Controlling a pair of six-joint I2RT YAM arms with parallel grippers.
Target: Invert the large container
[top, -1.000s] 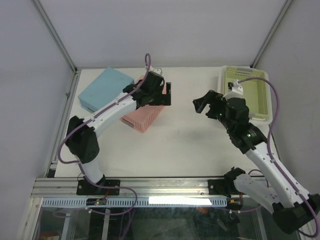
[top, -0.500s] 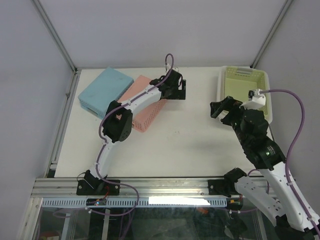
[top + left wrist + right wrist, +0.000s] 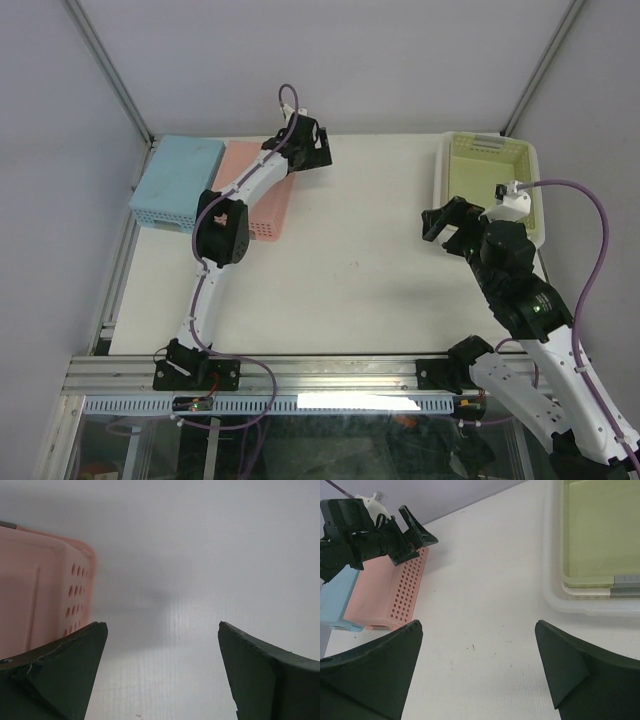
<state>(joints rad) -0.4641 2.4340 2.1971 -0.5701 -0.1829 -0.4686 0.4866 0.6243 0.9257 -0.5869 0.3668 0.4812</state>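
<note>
Bin (image 3: 175,180), blue, at the table's (image 3: 370,270) far-left corner, flat base up. Basket (image 3: 268,208), pink and perforated, bottom up, touching the bin's right side, with the left arm lying across it. Left gripper (image 3: 162,627) just off the basket's far right corner, jaws wide apart, holding nothing. Right gripper (image 3: 479,625) over bare table at right, jaws spread wide, empty. Tray (image 3: 443,190), clear, at far right, holding a green tub (image 3: 480,175).

Matt, perforated plastic of pink basket (image 3: 268,216)
</note>
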